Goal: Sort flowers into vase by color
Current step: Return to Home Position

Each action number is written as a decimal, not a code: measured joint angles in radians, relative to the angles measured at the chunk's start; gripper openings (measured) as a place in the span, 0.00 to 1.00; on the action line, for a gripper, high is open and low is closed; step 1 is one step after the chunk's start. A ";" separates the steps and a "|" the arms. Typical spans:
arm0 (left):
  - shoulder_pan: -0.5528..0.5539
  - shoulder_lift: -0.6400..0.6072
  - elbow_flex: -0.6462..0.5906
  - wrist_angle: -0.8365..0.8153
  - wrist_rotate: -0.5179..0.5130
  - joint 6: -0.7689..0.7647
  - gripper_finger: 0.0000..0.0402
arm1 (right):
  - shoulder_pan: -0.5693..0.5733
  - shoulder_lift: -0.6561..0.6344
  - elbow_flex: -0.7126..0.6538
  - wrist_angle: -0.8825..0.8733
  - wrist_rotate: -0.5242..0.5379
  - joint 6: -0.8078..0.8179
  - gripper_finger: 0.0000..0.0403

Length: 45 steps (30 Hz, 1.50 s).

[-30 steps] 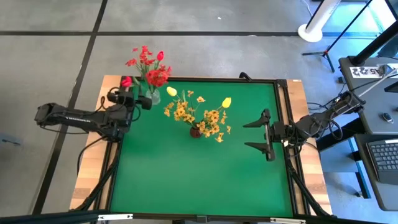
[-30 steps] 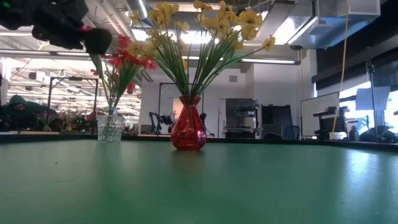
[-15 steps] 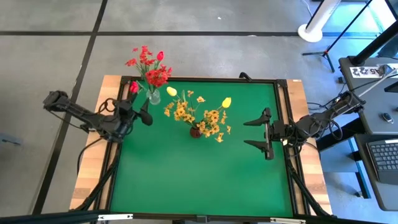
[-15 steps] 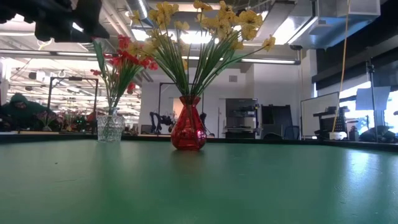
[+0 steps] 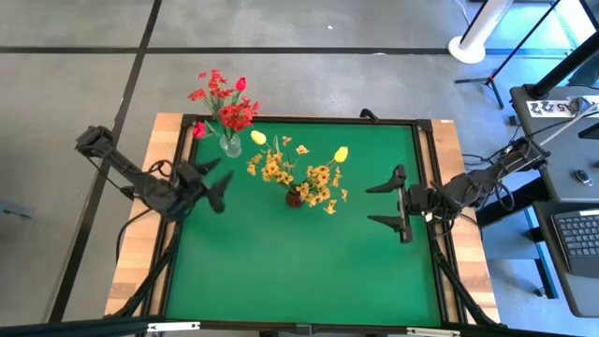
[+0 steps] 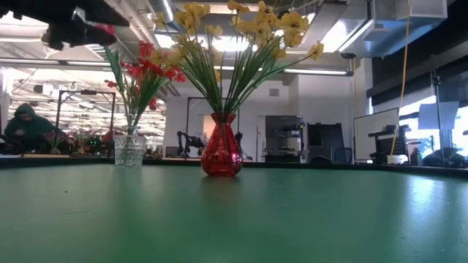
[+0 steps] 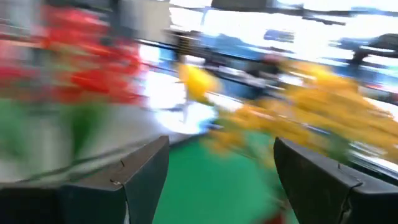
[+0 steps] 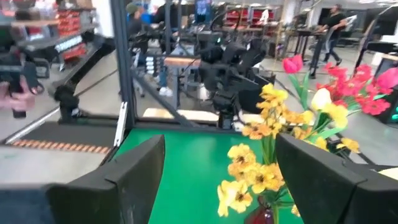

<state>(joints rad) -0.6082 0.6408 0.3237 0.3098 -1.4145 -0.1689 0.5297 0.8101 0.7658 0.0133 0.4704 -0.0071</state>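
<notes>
A clear glass vase [image 5: 230,146] near the table's far left corner holds red flowers [image 5: 229,105]. A single red tulip [image 5: 198,130] leans out of it toward the left. A red vase [image 5: 295,197] at the table's middle holds the yellow flowers [image 5: 309,170]. In the low view the clear vase [image 6: 129,149] stands left of the red vase [image 6: 221,153]. My left gripper [image 5: 217,183] is open, near-left of the clear vase, touching nothing. My right gripper [image 5: 391,202] waits open by the right edge, facing the yellow flowers [image 8: 264,171].
The green mat [image 5: 299,267] lies bare between the red vase and the near edge. A black frame [image 5: 426,168] borders the mat. The left wrist view is blurred, with the red flowers [image 7: 87,68] and the yellow flowers [image 7: 323,115] ahead of the open fingers. People sit in the room beyond [image 6: 28,128].
My left gripper has drawn back from the clear vase toward the near edge and swung toward the table's middle. The red tulip it had beside the vase has stayed behind, leaning out of the vase. The right arm has kept still.
</notes>
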 joint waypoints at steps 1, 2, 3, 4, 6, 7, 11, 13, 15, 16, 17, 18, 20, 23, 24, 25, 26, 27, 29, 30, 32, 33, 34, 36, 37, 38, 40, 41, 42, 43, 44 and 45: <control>-0.017 0.000 0.000 -0.016 0.070 -0.022 0.70 | 0.000 0.000 0.000 -0.013 -0.002 -0.010 0.75; -0.030 0.000 0.000 -0.038 0.148 -0.047 0.70 | 0.000 0.003 0.000 -0.021 -0.001 -0.032 0.75; -0.037 0.002 0.000 -0.055 0.227 -0.076 0.69 | -0.001 0.009 0.000 -0.020 0.008 -0.058 0.75; -0.040 0.008 0.000 -0.063 0.294 -0.105 0.67 | -0.006 0.014 0.000 -0.017 0.019 -0.085 0.75; -0.033 0.026 0.000 -0.053 0.410 -0.136 0.63 | -0.032 0.021 0.000 -0.010 0.002 -0.112 0.75; -0.025 0.037 -0.001 -0.034 0.458 -0.137 0.61 | -0.052 0.022 0.000 -0.010 -0.035 -0.123 0.74; 0.041 0.099 0.000 0.077 0.602 -0.099 0.50 | -0.157 0.022 0.000 -0.058 -0.205 -0.129 0.70; 0.092 0.135 -0.001 0.126 0.660 -0.062 0.44 | -0.214 0.015 0.000 -0.117 -0.217 -0.128 0.66; 0.152 0.173 -0.001 0.168 0.705 -0.033 0.37 | -0.275 -0.002 -0.001 -0.169 -0.213 -0.115 0.61; 0.184 0.190 -0.001 0.183 0.733 -0.019 0.34 | -0.305 -0.012 -0.001 -0.186 -0.218 -0.105 0.58; 0.216 0.206 -0.001 0.197 0.761 -0.007 0.30 | -0.332 -0.026 -0.001 -0.204 -0.230 -0.098 0.55; 0.248 0.220 -0.001 0.217 0.795 0.006 0.26 | -0.356 -0.040 -0.001 -0.220 -0.252 -0.097 0.52; 0.308 0.232 -0.001 0.235 0.858 0.031 0.18 | -0.395 -0.067 -0.008 -0.221 -0.305 -0.095 0.46; 0.386 0.224 -0.001 0.240 0.922 0.052 0.06 | -0.431 -0.144 -0.044 -0.225 -0.352 -0.096 0.38; 0.406 0.215 -0.001 0.239 0.942 0.061 0.03 | -0.440 -0.170 -0.062 -0.205 -0.355 -0.099 0.35; 0.423 0.201 -0.001 0.234 0.964 0.072 0.02 | -0.449 -0.201 -0.084 -0.191 -0.355 -0.101 0.33; 0.435 0.184 -0.001 0.234 0.984 0.086 0.02 | -0.458 -0.236 -0.110 -0.187 -0.350 -0.102 0.30; 0.443 0.164 -0.001 0.233 1.001 0.099 0.02 | -0.467 -0.266 -0.138 -0.180 -0.347 -0.102 0.28; 0.450 0.115 -0.001 0.201 1.022 0.123 0.01 | -0.486 -0.330 -0.194 -0.138 -0.340 -0.099 0.23; 0.451 0.088 -0.001 0.184 1.024 0.129 0.01 | -0.495 -0.367 -0.225 -0.120 -0.340 -0.093 0.21; 0.451 0.030 -0.001 0.129 1.024 0.136 0.00 | -0.511 -0.439 -0.276 -0.086 -0.340 -0.079 0.18; 0.451 -0.003 -0.001 0.101 1.024 0.135 0.00 | -0.516 -0.475 -0.298 -0.072 -0.340 -0.077 0.16; 0.451 -0.032 -0.001 0.076 1.024 0.133 0.00 | -0.520 -0.511 -0.318 -0.071 -0.340 -0.074 0.14; 0.451 -0.087 -0.001 0.019 1.022 0.124 0.00 | -0.526 -0.579 -0.349 -0.075 -0.340 -0.065 0.11; 0.451 -0.112 -0.001 -0.009 1.021 0.120 0.00 | -0.525 -0.611 -0.362 -0.074 -0.340 -0.057 0.10; 0.451 -0.135 -0.005 -0.022 1.021 0.115 0.00 | -0.525 -0.644 -0.375 -0.075 -0.340 -0.052 0.09; 0.451 -0.180 -0.026 -0.021 1.021 0.114 0.00 | -0.525 -0.705 -0.403 -0.071 -0.349 -0.050 0.06; 0.451 -0.205 -0.042 -0.020 1.021 0.118 0.00 | -0.525 -0.734 -0.419 -0.070 -0.356 -0.049 0.05; 0.451 -0.230 -0.061 -0.013 1.021 0.119 0.00 | -0.525 -0.759 -0.438 -0.068 -0.359 -0.049 0.04; 0.451 -0.255 -0.085 0.002 1.022 0.119 0.00 | -0.525 -0.785 -0.458 -0.066 -0.359 -0.048 0.03; 0.451 -0.281 -0.114 0.022 1.023 0.120 0.00 | -0.525 -0.809 -0.478 -0.067 -0.359 -0.045 0.02; 0.451 -0.307 -0.149 0.046 1.025 0.120 0.00 | -0.524 -0.808 -0.497 -0.055 -0.359 -0.039 0.01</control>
<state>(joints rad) -0.1574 0.3339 0.1752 0.3558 -0.3897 -0.0494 0.0055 0.0016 0.2686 -0.0416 0.1118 -0.0464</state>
